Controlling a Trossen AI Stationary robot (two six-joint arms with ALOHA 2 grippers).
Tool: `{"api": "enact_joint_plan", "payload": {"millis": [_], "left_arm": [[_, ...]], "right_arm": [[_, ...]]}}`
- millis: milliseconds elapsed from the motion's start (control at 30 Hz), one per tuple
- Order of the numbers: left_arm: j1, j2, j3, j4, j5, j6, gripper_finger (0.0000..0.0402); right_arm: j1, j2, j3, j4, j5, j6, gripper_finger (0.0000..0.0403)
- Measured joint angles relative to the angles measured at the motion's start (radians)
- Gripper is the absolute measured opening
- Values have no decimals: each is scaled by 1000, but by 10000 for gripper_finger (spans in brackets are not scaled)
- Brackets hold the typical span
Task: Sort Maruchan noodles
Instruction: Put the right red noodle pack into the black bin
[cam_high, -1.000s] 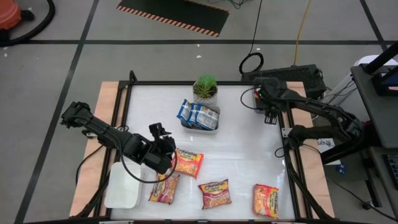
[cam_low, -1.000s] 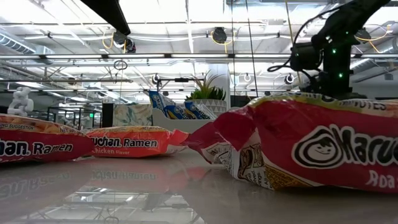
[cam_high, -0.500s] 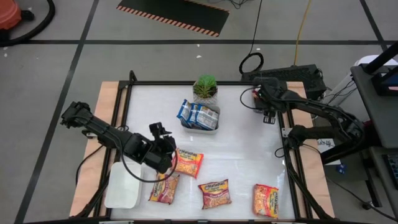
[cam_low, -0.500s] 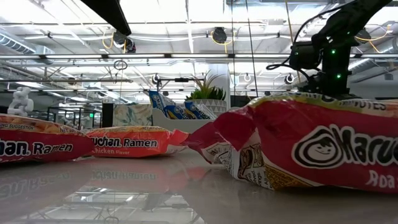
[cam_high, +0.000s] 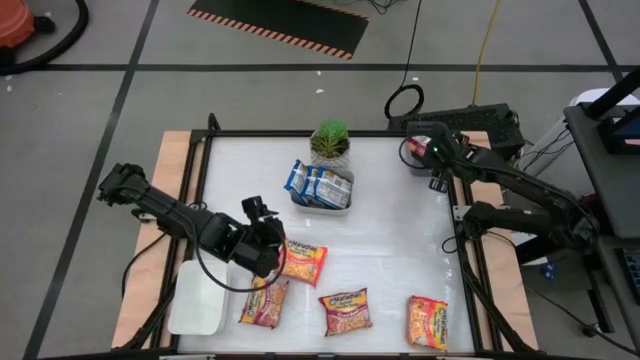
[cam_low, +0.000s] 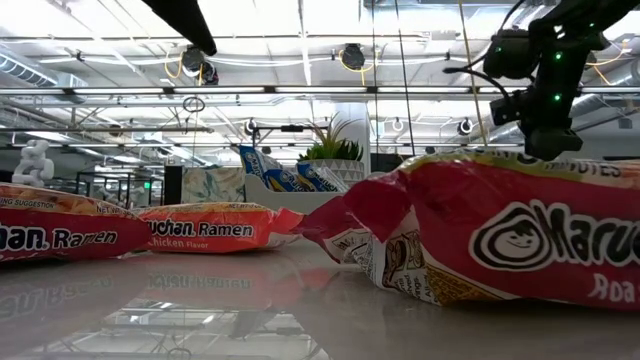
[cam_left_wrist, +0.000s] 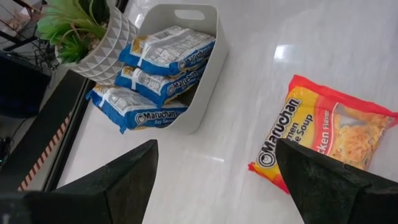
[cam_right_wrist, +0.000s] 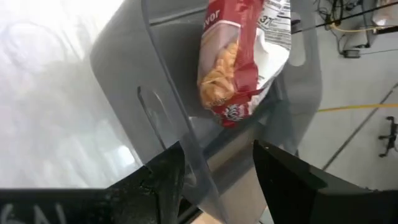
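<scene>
Several Maruchan noodles packets lie flat on the white table. An orange one lies just right of my open left gripper, which hovers with nothing between its fingers. More packets lie along the near edge. Blue packets are stacked in a white bin. My right gripper stands open above a grey bin at the far right. In that bin a red packet leans on the wall.
A potted plant stands right behind the white bin. A flat white tray lies at the near left corner, under my left arm. A black frame runs round the table. Bare table shows between the white bin and the right edge.
My right gripper has risen over the grey bin at the far right and has tipped and rolled a little. In the low view its arm stands higher than before. The packets lie where they did.
</scene>
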Motion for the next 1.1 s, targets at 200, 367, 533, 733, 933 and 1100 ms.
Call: {"api": "enact_joint_plan", "payload": {"millis": [200, 367, 533, 733, 933, 1100], "left_arm": [[8, 0, 0, -1, 0, -4, 328], [4, 0, 0, -1, 0, -4, 328], [0, 0, 0, -2, 0, 0, 328], [0, 0, 0, -2, 0, 0, 328], [0, 0, 0, -2, 1, 0, 328], [0, 0, 0, -2, 1, 1, 328]], "right_arm": [[0, 9, 0, -56, -79, 9, 181], [-16, 22, 0, -154, -91, 24, 181], [-27, 11, 0, -123, -99, 43, 180], [-27, 6, -1, 3, -119, 46, 180], [-27, 13, -1, -9, -150, 79, 180], [-27, 13, -1, -103, 56, 92, 180]]}}
